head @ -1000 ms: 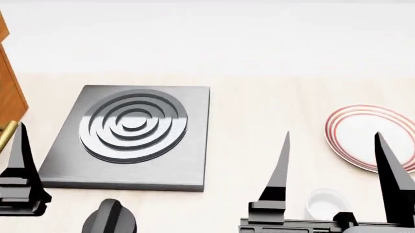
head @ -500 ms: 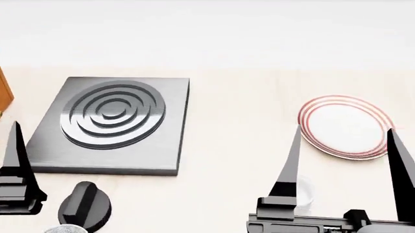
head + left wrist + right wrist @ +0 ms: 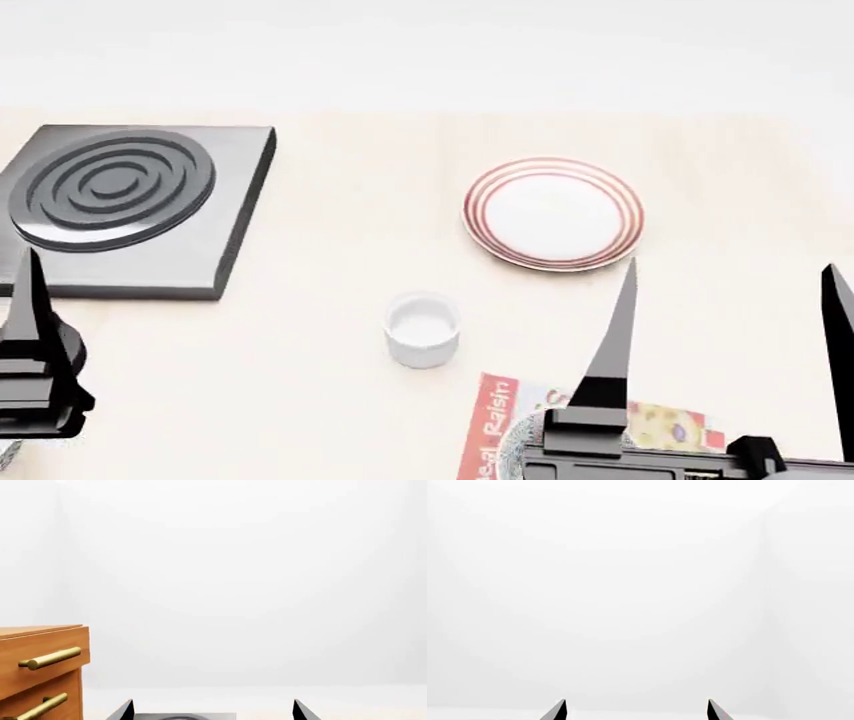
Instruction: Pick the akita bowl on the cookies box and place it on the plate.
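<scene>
The cookies box [image 3: 587, 430] lay at the near edge of the head view, directly beneath the right gripper [image 3: 727, 330], so the right arm was plainly the nearer one; the left gripper [image 3: 27, 340] stood well apart at the far left, by the stove plate [image 3: 127, 205]. The akita bowl itself could not be picked out with certainty: only a speckled grey curve showed at the foot of the box's lettering, mostly hidden behind the gripper body. The box's long axis seemed to run across the counter [image 3: 334, 250], left to right. The right fingers [image 3: 617, 340] stood wide apart, two black tapering blades holding nothing; the left fingers [image 3: 127, 711] were likewise spread and empty in the wrist view. The plate [image 3: 554, 213], shallow, glossy white with thin red rings, lay farther off and slightly left of the right gripper, with the small plain ramekin [image 3: 422, 329] to the left of both it and the box. The carton looked like printed red-and-white card.
</scene>
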`<state>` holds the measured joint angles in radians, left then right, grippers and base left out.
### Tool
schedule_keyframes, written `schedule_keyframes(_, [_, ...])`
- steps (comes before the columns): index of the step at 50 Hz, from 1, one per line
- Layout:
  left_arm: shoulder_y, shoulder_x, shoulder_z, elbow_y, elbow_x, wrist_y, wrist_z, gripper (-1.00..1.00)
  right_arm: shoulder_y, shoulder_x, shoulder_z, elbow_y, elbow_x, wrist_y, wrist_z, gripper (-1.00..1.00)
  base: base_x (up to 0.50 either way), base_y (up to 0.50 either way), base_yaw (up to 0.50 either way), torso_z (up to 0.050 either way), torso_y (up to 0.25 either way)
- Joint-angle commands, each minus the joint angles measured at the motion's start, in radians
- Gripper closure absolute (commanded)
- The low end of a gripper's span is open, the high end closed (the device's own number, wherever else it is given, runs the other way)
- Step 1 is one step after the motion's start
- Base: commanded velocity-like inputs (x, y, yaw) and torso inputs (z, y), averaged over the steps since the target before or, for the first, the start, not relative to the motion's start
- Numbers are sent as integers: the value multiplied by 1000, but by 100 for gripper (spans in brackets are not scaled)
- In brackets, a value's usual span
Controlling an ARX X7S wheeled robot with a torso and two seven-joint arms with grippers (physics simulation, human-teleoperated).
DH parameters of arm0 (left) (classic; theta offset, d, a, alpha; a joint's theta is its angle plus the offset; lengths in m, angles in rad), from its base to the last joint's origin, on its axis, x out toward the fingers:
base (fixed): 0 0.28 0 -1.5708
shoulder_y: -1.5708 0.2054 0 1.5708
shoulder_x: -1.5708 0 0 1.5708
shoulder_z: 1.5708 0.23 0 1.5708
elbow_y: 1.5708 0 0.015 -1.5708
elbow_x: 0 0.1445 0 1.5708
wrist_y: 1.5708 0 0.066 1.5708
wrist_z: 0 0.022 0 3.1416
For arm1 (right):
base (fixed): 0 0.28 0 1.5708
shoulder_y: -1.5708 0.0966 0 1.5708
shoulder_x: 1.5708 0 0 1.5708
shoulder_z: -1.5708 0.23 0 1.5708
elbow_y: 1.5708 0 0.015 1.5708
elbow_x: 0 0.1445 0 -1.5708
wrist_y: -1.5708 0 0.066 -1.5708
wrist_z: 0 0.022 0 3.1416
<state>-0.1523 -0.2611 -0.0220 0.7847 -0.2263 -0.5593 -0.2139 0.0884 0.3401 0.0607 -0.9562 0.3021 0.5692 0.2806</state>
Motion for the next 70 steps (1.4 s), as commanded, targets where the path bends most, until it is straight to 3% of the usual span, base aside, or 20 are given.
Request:
schedule_keyframes(1, [5,-6,1,-9,-6,10,-4,-100,-12,11,-1,3,4,-15,5,-100,-196,-500,0,0,0])
schedule_keyframes(21, [15,-13,2,-18,-13,28,-15,-100,-30,5,23,20,46,-57,12,-100,-117,-494,0,0,0])
schedule_keyframes(30, [17,-17,-3,-12,-23,23,-22,-100,-48,10,8,29,51,-101,-7,-100,8,0,0,0,0])
schedule_keyframes(70, [-17,-32,-40,-4,-63,8,-59,-100,-4,59,74,-15,127,-62,55,-100,500,-1,0,0,0])
